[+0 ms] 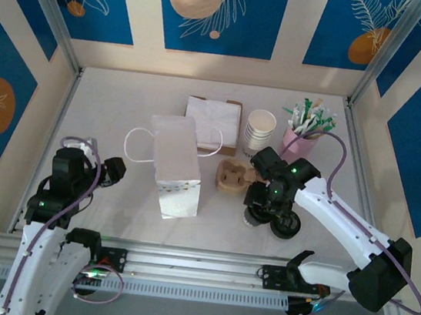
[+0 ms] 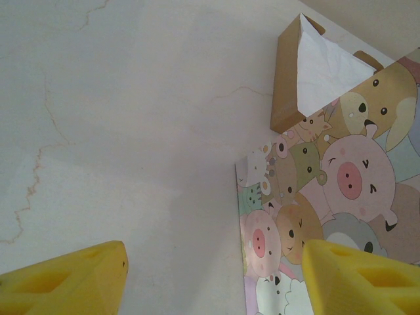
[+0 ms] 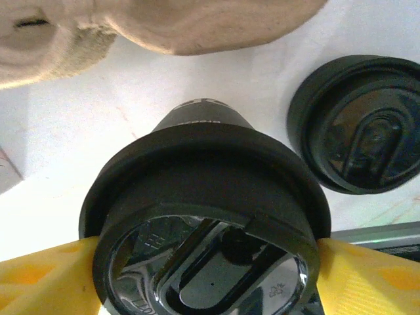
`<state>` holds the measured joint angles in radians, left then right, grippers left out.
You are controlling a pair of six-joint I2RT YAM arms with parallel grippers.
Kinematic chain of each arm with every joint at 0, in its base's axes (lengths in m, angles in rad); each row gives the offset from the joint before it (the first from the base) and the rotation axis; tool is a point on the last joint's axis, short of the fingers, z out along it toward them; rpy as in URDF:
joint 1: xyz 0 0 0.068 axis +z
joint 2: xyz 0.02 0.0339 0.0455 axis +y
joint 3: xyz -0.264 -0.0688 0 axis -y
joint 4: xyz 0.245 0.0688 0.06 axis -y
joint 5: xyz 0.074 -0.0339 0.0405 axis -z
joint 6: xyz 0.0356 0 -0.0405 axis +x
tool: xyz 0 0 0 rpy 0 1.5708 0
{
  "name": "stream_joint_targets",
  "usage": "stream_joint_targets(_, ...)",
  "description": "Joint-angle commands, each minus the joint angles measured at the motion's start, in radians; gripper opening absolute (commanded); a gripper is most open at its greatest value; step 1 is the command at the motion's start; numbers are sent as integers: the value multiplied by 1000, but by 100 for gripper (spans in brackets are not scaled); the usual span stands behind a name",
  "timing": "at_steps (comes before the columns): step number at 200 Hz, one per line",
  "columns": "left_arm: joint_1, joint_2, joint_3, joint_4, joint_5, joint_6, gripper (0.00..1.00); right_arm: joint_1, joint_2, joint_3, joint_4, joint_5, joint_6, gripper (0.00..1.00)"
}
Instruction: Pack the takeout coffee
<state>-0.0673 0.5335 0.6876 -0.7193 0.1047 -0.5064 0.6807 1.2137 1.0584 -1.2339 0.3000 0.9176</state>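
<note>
The takeout coffee [image 3: 203,170] is a small dark cup under a round black lid, standing on the white table close in front of the brown pulp cup carrier [image 3: 197,26]. My right gripper [image 3: 207,269] has a yellow finger pressed against each side of the lid. From above, that gripper [image 1: 259,214] hangs over the cup [image 1: 253,217], right of the paper bag. My left gripper [image 1: 108,169] stands open over bare table, left of the bag; between its yellow fingers [image 2: 79,275] there is nothing.
A white paper bag [image 1: 176,165] with cartoon animals on its side [image 2: 315,216] stands mid-table. Behind it sit a brown napkin box [image 1: 214,121], a stack of white cups [image 1: 260,131] and a pink holder of stirrers [image 1: 302,138]. A loose black lid [image 3: 361,125] lies right of the coffee.
</note>
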Motion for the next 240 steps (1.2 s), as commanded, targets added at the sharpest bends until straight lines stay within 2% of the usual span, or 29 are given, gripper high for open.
stream_joint_targets(1,17,1,-6,11,13,8,71,3,21,20,-69,-8,-15,78)
stream_joint_targets(12,17,2,-7,13,16,9,71,-31,-17,-33,45,-172,-54,78)
stream_joint_targets(18,17,2,-7,11,16,10,71,-34,-35,-58,85,-201,-65,77)
stream_joint_targets(23,18,2,-6,12,16,9,71,-23,-38,-62,78,-164,-66,82)
stream_joint_targets(35,18,1,-6,11,16,9,71,14,4,-15,-54,25,-9,86)
stream_joint_targets(42,18,0,-7,11,15,9,71,12,26,11,-98,48,10,86)
stream_joint_targets(48,18,0,-7,12,15,8,71,7,25,10,-74,3,-11,85)
stream_joint_targets(58,19,2,-8,13,18,9,71,-13,-12,-35,46,-158,-69,85)
stream_joint_targets(64,19,3,-7,12,20,10,71,-7,-29,-52,77,-175,-75,83)
stream_joint_targets(68,20,3,-6,12,20,9,71,8,-32,-52,71,-144,-71,85)
stream_joint_targets(81,20,2,-7,12,16,9,71,52,18,8,-78,71,2,93)
stream_joint_targets(84,20,2,-7,11,16,9,71,49,36,26,-114,88,24,98)
stream_joint_targets(89,20,2,-6,12,15,8,71,36,45,32,-112,61,8,99)
stream_joint_targets(100,20,2,-7,12,16,8,71,7,21,-5,-5,-96,-60,93)
stream_joint_targets(106,20,2,-7,13,18,10,71,11,5,-28,43,-128,-83,87)
stream_joint_targets(111,20,3,-6,13,18,9,71,29,1,-27,36,-92,-82,86)
stream_joint_targets(122,20,4,-7,11,17,9,71,68,40,23,-90,90,-14,87)
stream_joint_targets(128,20,4,-7,11,15,9,71,63,60,45,-138,121,25,83)
stream_joint_targets(134,20,3,-6,11,16,9,71,45,58,43,-112,60,8,80)
stream_joint_targets(144,20,4,-6,12,18,8,71,-1,11,-17,36,-144,-71,77)
stream_joint_targets(149,20,5,-6,12,19,9,71,-8,-14,-40,77,-181,-75,77)
stream_joint_targets(171,20,4,-6,12,18,9,71,25,-17,23,-60,46,-12,80)
stream_joint_targets(198,21,4,-7,12,20,10,71,28,-55,13,12,-36,-86,84)
stream_joint_targets(218,21,3,-7,13,19,9,71,33,-79,32,1,14,-103,86)
stream_joint_targets(240,21,3,-6,13,19,10,71,46,-114,56,15,76,-216,89)
